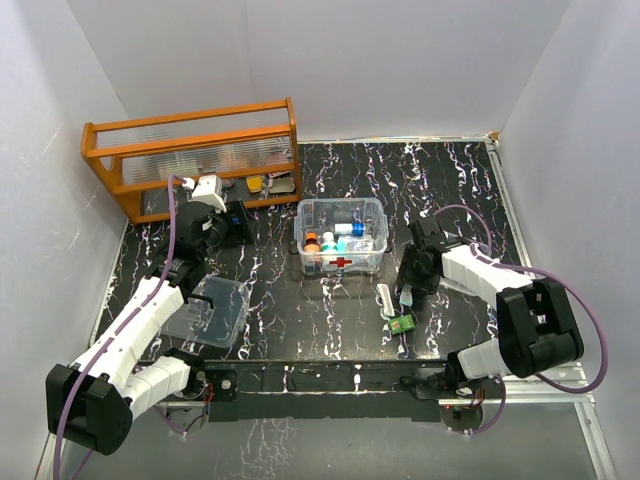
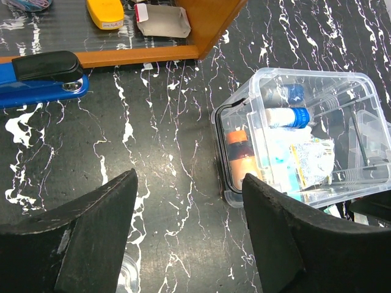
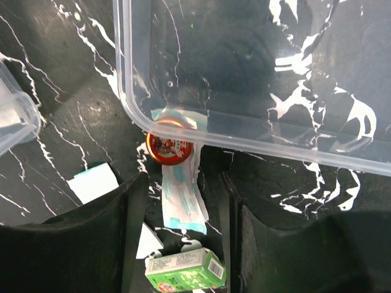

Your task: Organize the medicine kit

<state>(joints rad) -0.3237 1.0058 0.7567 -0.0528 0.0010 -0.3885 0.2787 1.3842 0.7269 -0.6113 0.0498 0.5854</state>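
The medicine kit (image 1: 372, 262), a clear box with a red cross, stands mid-table without its lid, with bottles and packets inside (image 2: 239, 108). Its clear lid (image 1: 215, 312) lies on the table to the left. My left gripper (image 1: 232, 225) (image 2: 189, 177) hangs open over bare table just left of the kit. My right gripper (image 1: 405, 295) (image 3: 184, 180) is open, right of the kit. A white-teal strip (image 3: 183, 201) and a green box (image 3: 185, 270) lie between its fingers. A red tin (image 3: 169, 146) sits at a clear plastic rim (image 3: 201, 131); I cannot tell which part of the kit that rim is.
An orange wooden rack (image 1: 190, 150) stands at the back left, with a blue stapler (image 2: 43, 82), a yellow item (image 2: 105, 13) and a small cardboard tray (image 2: 162, 21) near it. A white-teal packet (image 3: 93, 182) lies left of the right fingers. White walls enclose the table.
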